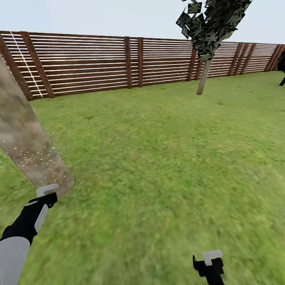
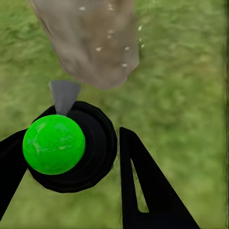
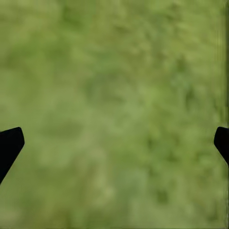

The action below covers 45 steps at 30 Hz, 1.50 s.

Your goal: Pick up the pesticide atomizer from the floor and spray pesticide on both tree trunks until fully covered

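Note:
The pesticide atomizer (image 2: 55,143) has a black round body, a bright green dome and a grey nozzle (image 2: 63,95). My left gripper (image 2: 71,136) is shut on it, one black finger on each side. The nozzle points at the base of a thick grey-brown tree trunk (image 2: 90,43) close in front. That trunk (image 1: 27,146) rises at the left of the head view, just beyond my left gripper (image 1: 45,196). White pesticide specks (image 1: 39,156) dot its lower part. My right gripper (image 1: 209,261) hangs low at the right, open (image 3: 117,136) over bare grass.
The garden lawn (image 1: 158,158) stretches ahead to a brown slat fence (image 1: 99,63). A thin-trunked small tree (image 1: 204,75) with dark foliage stands near the fence at the back right. Something dark (image 1: 282,67) shows at the far right edge.

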### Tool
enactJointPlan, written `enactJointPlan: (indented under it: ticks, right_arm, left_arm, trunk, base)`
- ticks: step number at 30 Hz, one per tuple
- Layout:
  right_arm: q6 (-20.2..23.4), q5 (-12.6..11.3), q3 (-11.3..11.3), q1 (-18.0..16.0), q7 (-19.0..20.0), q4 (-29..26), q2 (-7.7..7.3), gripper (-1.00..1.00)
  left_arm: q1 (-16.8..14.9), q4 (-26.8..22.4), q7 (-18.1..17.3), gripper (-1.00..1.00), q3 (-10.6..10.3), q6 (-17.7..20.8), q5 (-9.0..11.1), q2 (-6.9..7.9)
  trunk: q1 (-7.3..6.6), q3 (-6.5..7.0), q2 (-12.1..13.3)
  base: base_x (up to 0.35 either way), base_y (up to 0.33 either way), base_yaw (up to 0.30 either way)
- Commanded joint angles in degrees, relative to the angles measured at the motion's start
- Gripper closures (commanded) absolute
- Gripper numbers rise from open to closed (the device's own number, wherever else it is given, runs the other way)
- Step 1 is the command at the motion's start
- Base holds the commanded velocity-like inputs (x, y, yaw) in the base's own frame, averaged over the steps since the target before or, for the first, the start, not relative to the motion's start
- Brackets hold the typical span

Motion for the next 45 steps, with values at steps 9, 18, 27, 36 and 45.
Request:
enactJointPlan:
  ticks: [9,18,27,36,45]
  right_arm:
    - [-0.2,0.6,-0.5,0.0,-0.1,0.1,0.02,-1.00]
    - [-0.2,0.6,-0.5,0.0,-0.1,0.1,0.01,-1.00]
    - [-0.2,0.6,-0.5,0.0,-0.1,0.1,-0.01,-1.00]
    - [0.0,5.0,5.6,0.0,1.1,-1.3,0.17,-1.00]
    - [4.0,11.9,13.8,-1.2,42.9,-18.0,0.50,-1.00]
  left_arm:
    - [0.0,-0.1,0.2,1.00,0.0,0.4,0.4,0.00]
    - [0.0,-0.1,0.1,1.00,0.0,-0.1,0.4,-0.05]
    - [4.7,-2.4,-14.2,1.00,-7.5,-0.6,-2.0,-0.28]
    - [12.7,-2.6,-48.5,1.00,-15.0,-17.3,-21.1,0.05]
    - [12.7,-3.5,-62.3,1.00,-15.8,-17.1,-38.5,-1.35]
  trunk:
    - [0.01,-0.05,0.0]
    - [0.01,-0.05,0.0]
    - [0.01,-0.05,0.0]
    - [0.01,-0.05,0.0]
    - [0.01,-0.04,0.0]
  base:
    - [0.164,-0.229,0.000]
    - [-0.146,-0.064,0.142]
    - [-0.340,0.000,0.274]
    - [-0.326,0.000,0.056]
    - [-0.023,0.000,0.000]
